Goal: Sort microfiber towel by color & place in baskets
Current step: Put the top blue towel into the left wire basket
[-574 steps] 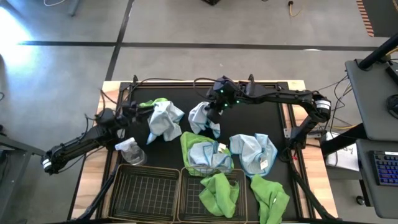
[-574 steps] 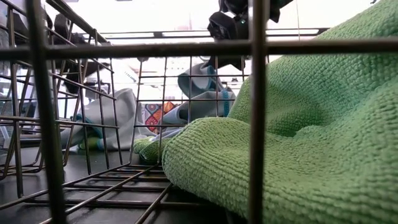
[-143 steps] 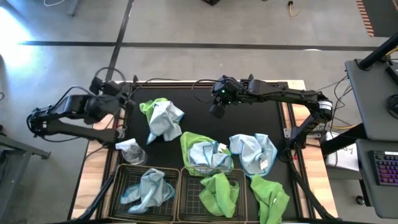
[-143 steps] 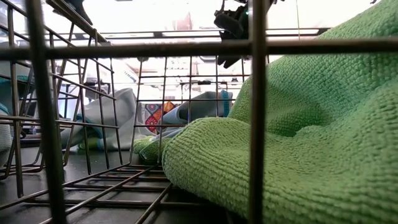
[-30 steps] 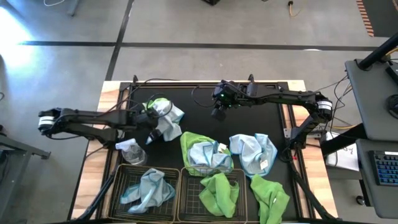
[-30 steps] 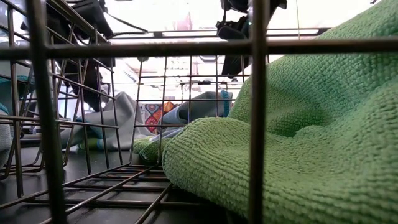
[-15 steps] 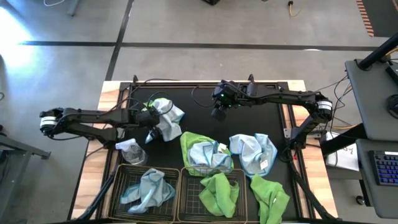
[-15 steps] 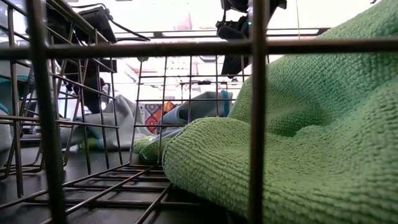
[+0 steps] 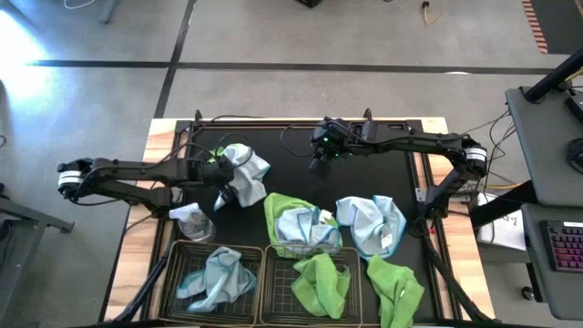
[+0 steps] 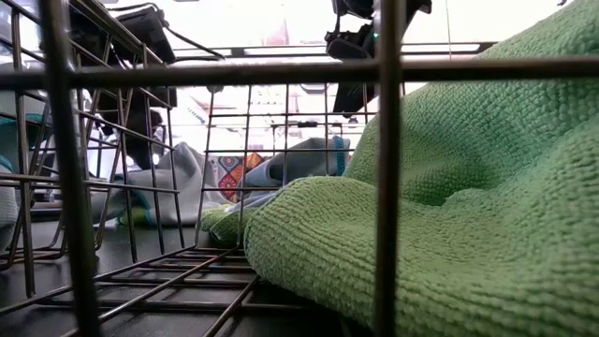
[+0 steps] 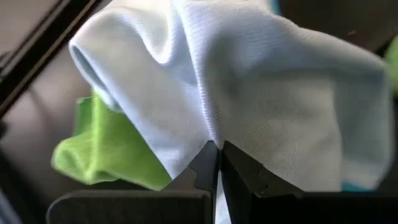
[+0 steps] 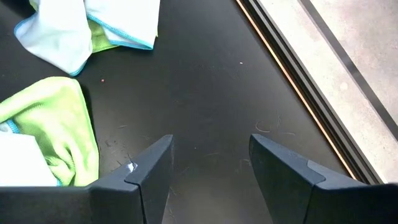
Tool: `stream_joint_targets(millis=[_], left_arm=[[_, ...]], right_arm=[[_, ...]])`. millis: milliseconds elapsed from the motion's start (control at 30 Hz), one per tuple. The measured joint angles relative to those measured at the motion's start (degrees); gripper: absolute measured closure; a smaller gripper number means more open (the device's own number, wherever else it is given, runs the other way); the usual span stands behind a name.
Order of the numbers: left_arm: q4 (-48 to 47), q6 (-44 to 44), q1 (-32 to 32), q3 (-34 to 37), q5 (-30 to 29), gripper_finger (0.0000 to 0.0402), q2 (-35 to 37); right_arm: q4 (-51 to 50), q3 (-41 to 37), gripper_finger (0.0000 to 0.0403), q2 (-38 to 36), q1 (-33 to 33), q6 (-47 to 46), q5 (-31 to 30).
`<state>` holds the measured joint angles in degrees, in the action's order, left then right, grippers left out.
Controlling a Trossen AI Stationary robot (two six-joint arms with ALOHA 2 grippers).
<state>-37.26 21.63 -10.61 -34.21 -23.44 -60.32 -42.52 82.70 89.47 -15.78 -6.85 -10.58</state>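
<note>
My left claw [image 11: 216,163] has just closed, pinching a fold of the pale blue microfiber towel [image 9: 244,173] at the worktop's back left, ready to lift toward the left bronze wire-mesh basket [image 9: 179,258]; right claw [image 12: 208,163] hangs apart, idle.

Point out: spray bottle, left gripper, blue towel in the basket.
spray bottle [image 9: 192,221], high view, on its clear body.
left gripper [image 11: 217,163], left wrist view, where the fingertips pinch pale cloth.
blue towel in the basket [image 9: 216,274], high view, middle of the crumpled cloth.
</note>
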Motion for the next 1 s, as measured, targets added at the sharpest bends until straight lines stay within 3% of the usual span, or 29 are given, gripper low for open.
stream_joint_targets(millis=[133, 1000], left_arm=[[0.2, -0.07, 0.05, -3.35, 3.54, 0.0401, 0.9], [-14.36, -7.04, 0.07, -36.57, 3.02, 0.0402, 3.28]], right_arm=[[0.0, 0.0, 0.0197, 0.0, 0.01, 0.0, 0.01], [-0.07, 0.0, 0.0197, 0.0, 0.01, -0.22, 0.0]])
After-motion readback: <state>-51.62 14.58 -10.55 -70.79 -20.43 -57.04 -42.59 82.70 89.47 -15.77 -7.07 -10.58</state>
